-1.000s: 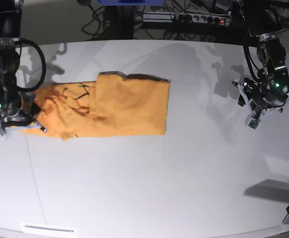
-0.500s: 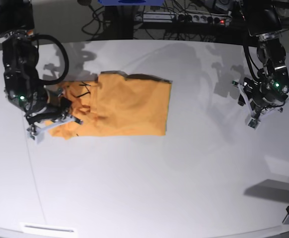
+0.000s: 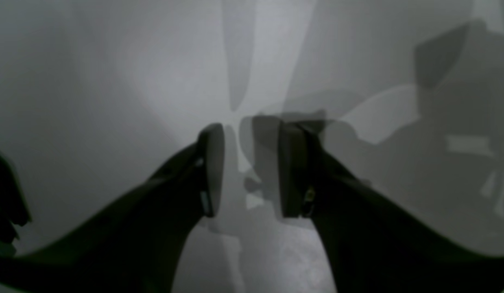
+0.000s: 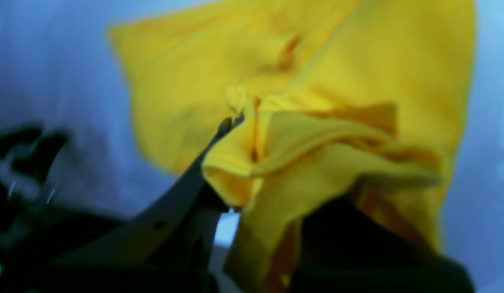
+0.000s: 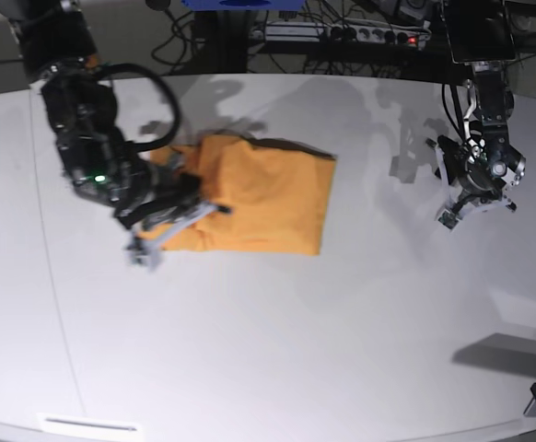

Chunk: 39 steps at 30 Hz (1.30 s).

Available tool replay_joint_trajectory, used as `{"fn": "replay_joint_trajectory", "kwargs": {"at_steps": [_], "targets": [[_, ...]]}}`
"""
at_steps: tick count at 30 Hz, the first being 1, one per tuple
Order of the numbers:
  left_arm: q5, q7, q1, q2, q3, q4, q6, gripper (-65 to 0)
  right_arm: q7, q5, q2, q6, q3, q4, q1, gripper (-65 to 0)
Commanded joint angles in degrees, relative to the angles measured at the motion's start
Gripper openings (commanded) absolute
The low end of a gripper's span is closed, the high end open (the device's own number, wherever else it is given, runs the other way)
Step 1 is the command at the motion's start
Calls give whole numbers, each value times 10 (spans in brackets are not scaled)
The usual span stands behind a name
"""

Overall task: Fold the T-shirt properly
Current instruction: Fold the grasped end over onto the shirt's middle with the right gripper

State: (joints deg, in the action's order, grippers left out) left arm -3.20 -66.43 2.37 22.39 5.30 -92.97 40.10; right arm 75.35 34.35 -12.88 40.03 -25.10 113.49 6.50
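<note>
Shirt (image 5: 268, 193) long axis left-right; left end bunched, pinched in right gripper (image 4: 239, 162). Left gripper (image 3: 249, 171) spread, empty, well right.

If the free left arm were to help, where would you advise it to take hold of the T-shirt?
Probably the T-shirt's flat edge nearest the open left gripper, approached from that side; the other end is bunched in the shut right gripper.
</note>
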Motion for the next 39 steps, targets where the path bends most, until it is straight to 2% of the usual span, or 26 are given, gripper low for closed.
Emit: {"fn": "replay_joint_trajectory", "kwargs": {"at_steps": [1, 6, 13, 18, 25, 34, 39], "targets": [[-1, 3, -5, 7, 2, -6, -1, -425, -8, 0, 4, 0, -5, 13, 18, -650], [-1, 3, -4, 11, 3, 4, -1, -425, -7, 0, 33, 0, -47, 13, 37, -650], [-1, 8, -4, 10, 0, 21, -1, -425, 6, 0, 68, 0, -62, 11, 54, -650], [-1, 26, -4, 10, -2, 21, -1, -425, 8, 0, 113, 0, -120, 9, 67, -650], [-1, 26, -3, 11, -2, 21, -1, -425, 7, 0, 172, 0, -139, -8, 75, -650], [-1, 27, 17, 11, -2, 12, -1, -425, 2, 0, 185, 0, -138, -49, 102, -650], [-1, 27, 21, 12, -2, 4, -1, -425, -29, 0, 189, 0, -138, -87, 107, -650]]}}
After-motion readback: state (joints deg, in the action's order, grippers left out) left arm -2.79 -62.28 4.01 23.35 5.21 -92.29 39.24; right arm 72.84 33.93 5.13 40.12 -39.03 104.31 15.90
